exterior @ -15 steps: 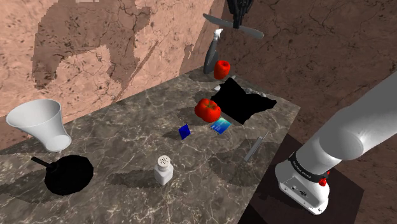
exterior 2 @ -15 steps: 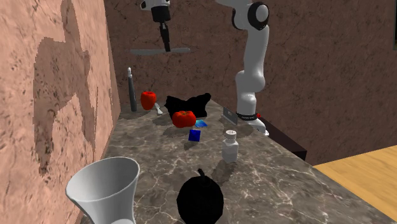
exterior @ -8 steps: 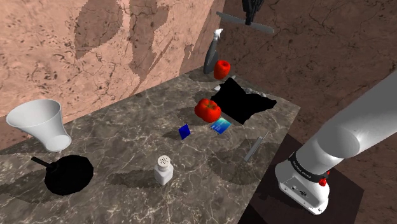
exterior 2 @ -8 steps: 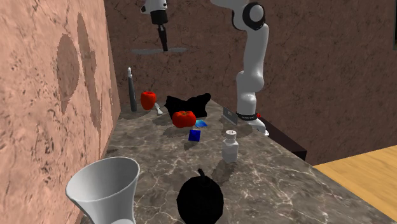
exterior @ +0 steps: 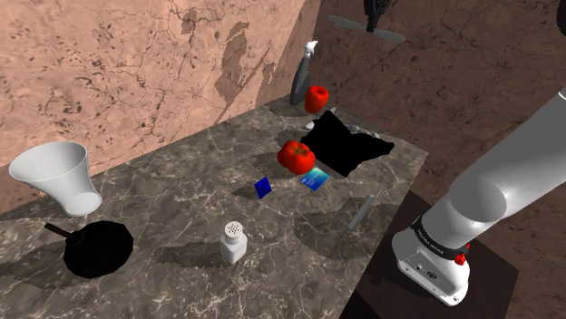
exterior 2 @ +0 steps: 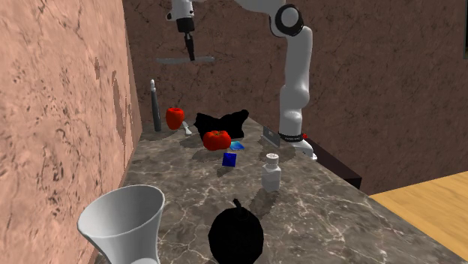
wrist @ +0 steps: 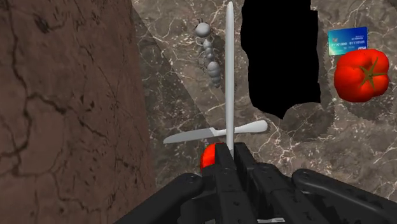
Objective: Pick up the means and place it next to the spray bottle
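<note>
My gripper (exterior: 374, 18) hangs high above the back end of the marble table (exterior: 181, 217), shut on a thin grey knife-like utensil (exterior: 367, 30). In the second exterior view the gripper (exterior 2: 190, 49) holds the utensil (exterior 2: 185, 59) level, well above the spray bottle (exterior 2: 154, 105). The grey spray bottle (exterior: 302, 72) stands against the wall at the table's far corner, with a red fruit (exterior: 316, 98) beside it. In the wrist view the utensil (wrist: 229, 70) runs straight out from the gripper (wrist: 227, 153), passing beside a grey figure of joined balls far below.
A second grey knife (wrist: 210, 132) lies by the red fruit. A black cloth-like shape (exterior: 345, 145), a red tomato (exterior: 297, 156), a blue card (exterior: 315, 178) and a blue cube (exterior: 263, 188) sit mid-table. A white shaker (exterior: 233, 242), white cup (exterior: 56, 177) and round black thing with a stem stand nearer.
The gripper has carried the utensil higher and toward the shoulder view's right. Its shadow on the wall has shifted toward the spray bottle. Nothing on the table moved.
</note>
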